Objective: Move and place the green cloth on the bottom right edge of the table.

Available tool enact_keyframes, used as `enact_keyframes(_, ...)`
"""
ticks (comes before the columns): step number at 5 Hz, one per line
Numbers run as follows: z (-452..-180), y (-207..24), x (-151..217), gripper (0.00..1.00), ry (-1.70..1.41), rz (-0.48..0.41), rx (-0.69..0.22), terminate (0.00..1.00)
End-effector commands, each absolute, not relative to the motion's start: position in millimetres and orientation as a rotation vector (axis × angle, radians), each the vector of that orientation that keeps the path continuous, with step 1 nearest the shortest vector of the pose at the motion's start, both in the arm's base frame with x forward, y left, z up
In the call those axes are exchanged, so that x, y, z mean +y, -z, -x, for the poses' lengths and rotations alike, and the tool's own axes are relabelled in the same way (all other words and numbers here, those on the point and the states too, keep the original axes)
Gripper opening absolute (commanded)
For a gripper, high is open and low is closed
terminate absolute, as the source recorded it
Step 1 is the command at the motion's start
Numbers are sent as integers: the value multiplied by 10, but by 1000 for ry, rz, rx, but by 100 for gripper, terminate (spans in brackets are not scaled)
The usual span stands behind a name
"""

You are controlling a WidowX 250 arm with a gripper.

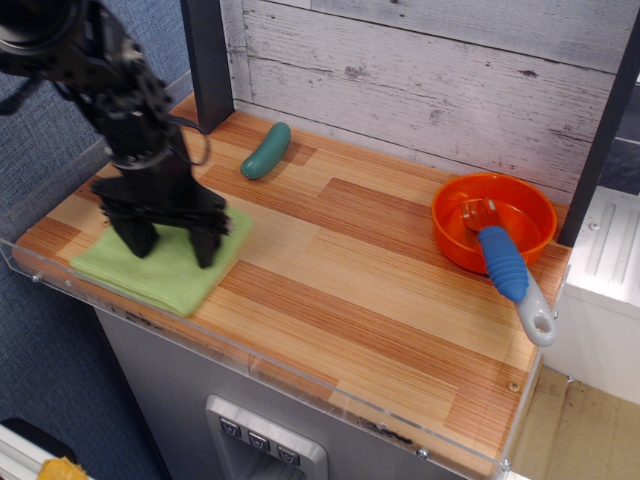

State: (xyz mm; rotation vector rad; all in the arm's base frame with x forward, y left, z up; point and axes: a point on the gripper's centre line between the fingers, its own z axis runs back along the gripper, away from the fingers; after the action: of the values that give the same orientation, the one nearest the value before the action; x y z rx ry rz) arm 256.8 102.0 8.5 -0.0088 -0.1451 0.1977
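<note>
Standing on the flat light-green microfibre cloth (165, 270) at the wood-plank bench's (380, 300) 9 o'clock edge, the black gripper (175, 248) — jaws spread wide, both fingertips on the fabric.

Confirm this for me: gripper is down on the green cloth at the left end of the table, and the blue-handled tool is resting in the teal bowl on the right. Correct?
Not quite. The bowl is orange, not teal; the observation.image view shows it. The rest holds: the gripper is down on the green cloth at the table's left end, and the blue-handled tool rests in that bowl on the right.
</note>
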Motion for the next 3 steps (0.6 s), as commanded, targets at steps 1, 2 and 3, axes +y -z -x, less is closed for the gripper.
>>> enact_keyframes(1, -2520, -128, 528, 100, -101, 53, -152, 0)
enact_keyframes(2, -2483, -132, 276, 100, -67, 81, -140, 0)
enact_keyframes(3, -2453, -117, 4, 100, -15, 98, -128, 0)
